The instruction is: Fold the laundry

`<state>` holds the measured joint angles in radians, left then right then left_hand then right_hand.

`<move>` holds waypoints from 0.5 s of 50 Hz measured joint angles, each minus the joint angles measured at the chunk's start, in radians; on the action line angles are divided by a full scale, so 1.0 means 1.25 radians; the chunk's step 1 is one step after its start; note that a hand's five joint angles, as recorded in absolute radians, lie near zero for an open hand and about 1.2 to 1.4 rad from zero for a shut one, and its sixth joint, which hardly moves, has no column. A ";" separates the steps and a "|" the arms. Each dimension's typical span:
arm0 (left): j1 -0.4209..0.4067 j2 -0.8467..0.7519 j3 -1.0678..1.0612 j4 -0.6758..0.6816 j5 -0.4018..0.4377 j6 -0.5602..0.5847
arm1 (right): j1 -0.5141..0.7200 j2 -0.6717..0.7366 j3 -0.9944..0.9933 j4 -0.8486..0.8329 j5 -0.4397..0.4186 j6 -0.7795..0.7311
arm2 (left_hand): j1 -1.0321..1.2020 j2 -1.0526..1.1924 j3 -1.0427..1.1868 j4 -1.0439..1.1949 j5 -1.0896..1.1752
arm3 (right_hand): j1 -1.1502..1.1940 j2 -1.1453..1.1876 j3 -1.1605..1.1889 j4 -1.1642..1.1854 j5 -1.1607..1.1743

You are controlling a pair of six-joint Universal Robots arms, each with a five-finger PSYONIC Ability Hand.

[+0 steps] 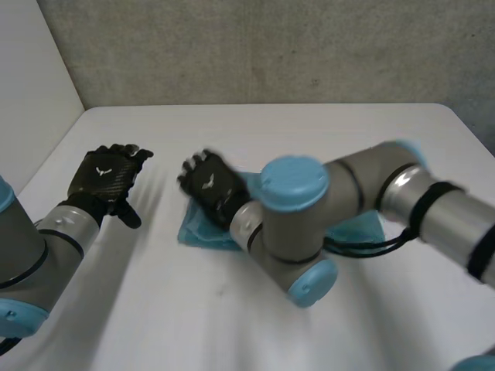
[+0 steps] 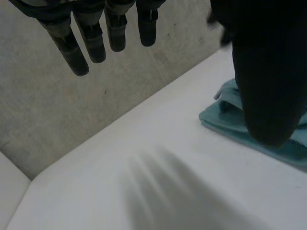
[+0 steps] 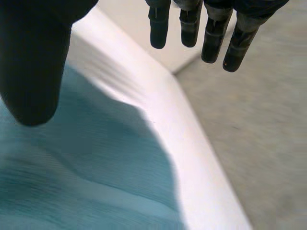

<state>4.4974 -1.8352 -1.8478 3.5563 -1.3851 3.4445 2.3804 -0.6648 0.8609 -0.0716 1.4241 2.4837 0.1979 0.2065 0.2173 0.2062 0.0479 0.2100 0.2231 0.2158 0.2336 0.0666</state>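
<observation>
A folded teal cloth (image 1: 197, 230) lies on the white table (image 1: 232, 317), partly hidden behind my right arm. My right hand (image 1: 207, 185) hovers over the cloth's left end. In the right wrist view its fingers (image 3: 211, 33) are straight and apart from the thumb, holding nothing, with the teal cloth (image 3: 96, 177) spread under the palm. My left hand (image 1: 107, 179) hangs open over bare table to the left of the cloth, well apart from it. In the left wrist view its fingers (image 2: 96, 38) are straight, and a corner of the cloth (image 2: 225, 115) shows beside the thumb.
The table's far edge meets a grey wall (image 1: 271, 46). A white side panel (image 1: 31, 85) stands along the left edge. Bare tabletop lies in front of the cloth and around my left hand.
</observation>
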 measured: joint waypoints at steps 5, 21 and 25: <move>-0.029 -0.003 0.035 0.001 0.003 -0.002 | -0.061 -0.119 0.076 0.001 0.063 0.067 | 0.000 0.000 0.000 0.000 0.000 | 0.000 0.000 0.000 0.000 0.000; -0.242 -0.185 0.289 -0.014 -0.003 -0.008 | -0.404 -0.390 0.540 0.026 -0.007 0.389 | 0.000 0.000 0.000 0.000 0.000 | 0.001 0.002 0.005 0.002 0.001; -0.258 -0.237 0.332 -0.032 -0.004 -0.008 | -0.449 -0.392 0.604 0.002 -0.058 0.398 | 0.000 0.000 0.000 0.000 0.000 | 0.003 0.011 0.022 0.005 0.009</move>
<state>4.1750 -2.1311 -1.4334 3.5167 -1.3904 3.4345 1.8192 -1.1549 1.6153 -0.0690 1.3516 2.9812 0.1980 0.2065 0.2173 0.2062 0.0479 0.2136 0.2372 0.2437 0.2405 0.0777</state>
